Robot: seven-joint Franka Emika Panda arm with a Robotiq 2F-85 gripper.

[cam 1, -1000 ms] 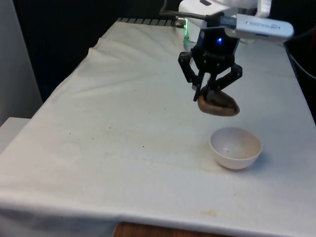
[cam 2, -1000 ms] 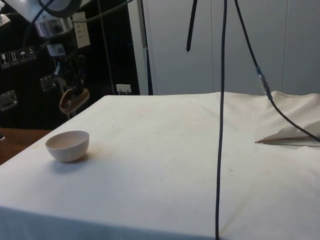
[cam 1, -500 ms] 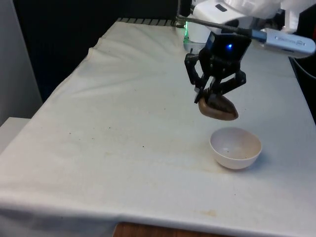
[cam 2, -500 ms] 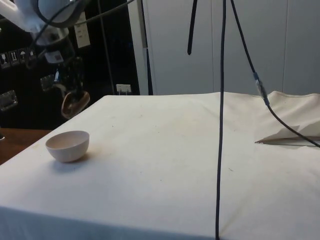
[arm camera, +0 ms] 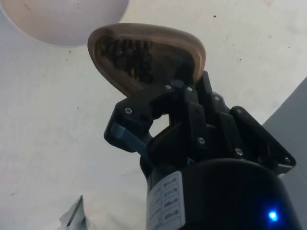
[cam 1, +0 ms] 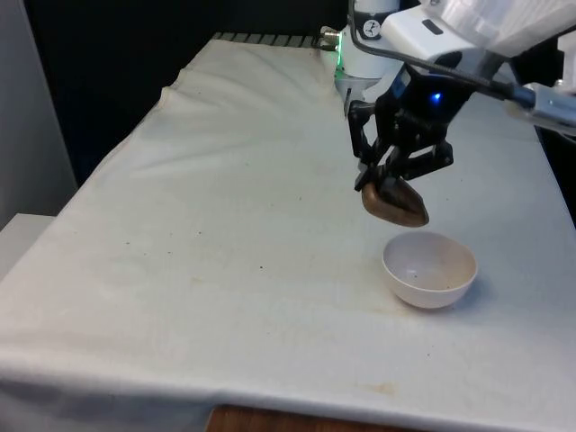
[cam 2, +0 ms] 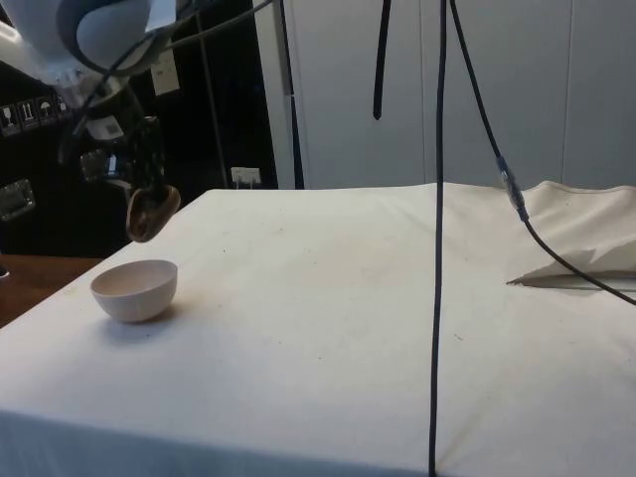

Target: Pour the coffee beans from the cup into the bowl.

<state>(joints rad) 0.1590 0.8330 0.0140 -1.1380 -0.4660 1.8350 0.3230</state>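
Brown cup (cam 1: pixel 395 202) (tilted) in tool (cam 1: pixel 389 177) — above bowl (cam 1: pixel 429 270) rim.

Front and side views cross at the bowl (cam 1: pixel 429 270); wrist view looks close down.

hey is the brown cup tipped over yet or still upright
Tipped. The cup in the pincer leans toward the bowl, beans inside.

One cup (cam 1: pixel 394 202) — one bowl (cam 1: pixel 429 269)
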